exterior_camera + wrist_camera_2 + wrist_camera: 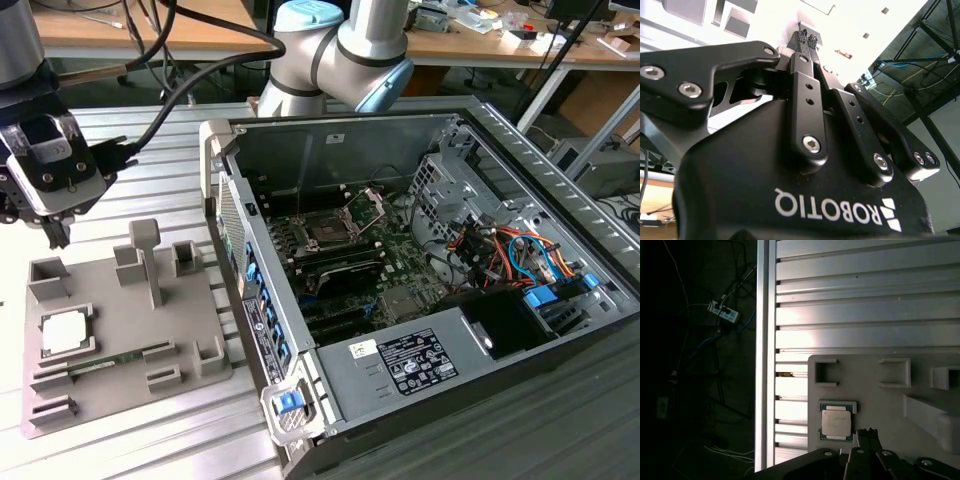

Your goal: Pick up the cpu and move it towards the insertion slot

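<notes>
Cpu [67,333] lies flat on a grey tray [105,392] at the exterior view's left, not yet picked up. Gripper [806,37] hangs over the tray near the chip, jaws together and empty. Slot [328,232] sits well apart inside the open case [300,150], so lift and carry both remain.

Ribbed silver aluminium tabletop [180,440], hard glare across the slats. 2 light wooden desks far side: 1 far left [80,35], 1 cluttered far right [480,45]. Dark floor [690,390] off the table edge, white power strip [722,313], loose cables.
</notes>
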`<state>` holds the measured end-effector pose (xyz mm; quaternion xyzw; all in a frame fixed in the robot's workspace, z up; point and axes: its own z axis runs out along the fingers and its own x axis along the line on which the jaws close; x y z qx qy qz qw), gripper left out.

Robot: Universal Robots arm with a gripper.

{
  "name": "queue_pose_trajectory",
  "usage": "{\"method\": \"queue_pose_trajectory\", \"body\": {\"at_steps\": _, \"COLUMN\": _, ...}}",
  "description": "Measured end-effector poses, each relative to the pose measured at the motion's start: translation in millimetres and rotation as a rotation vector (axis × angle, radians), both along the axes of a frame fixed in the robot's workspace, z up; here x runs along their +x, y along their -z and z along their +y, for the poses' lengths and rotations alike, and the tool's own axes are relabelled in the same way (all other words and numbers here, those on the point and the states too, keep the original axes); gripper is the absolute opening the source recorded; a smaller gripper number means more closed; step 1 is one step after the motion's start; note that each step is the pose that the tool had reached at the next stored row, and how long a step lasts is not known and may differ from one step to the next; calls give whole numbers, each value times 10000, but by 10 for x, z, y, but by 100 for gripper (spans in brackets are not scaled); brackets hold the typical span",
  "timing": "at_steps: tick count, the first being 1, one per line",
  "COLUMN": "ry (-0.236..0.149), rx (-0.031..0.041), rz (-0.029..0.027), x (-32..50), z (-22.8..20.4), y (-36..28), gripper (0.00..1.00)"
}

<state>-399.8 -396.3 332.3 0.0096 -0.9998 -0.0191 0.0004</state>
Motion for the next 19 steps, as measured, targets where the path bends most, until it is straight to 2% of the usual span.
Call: {"method": "queue_pose_trajectory", "body": {"at_steps": 19, "ry": 0, "rx": -1, "rz": 1, "x": -1, "z": -7, "y": 64, "gripper": 11}}
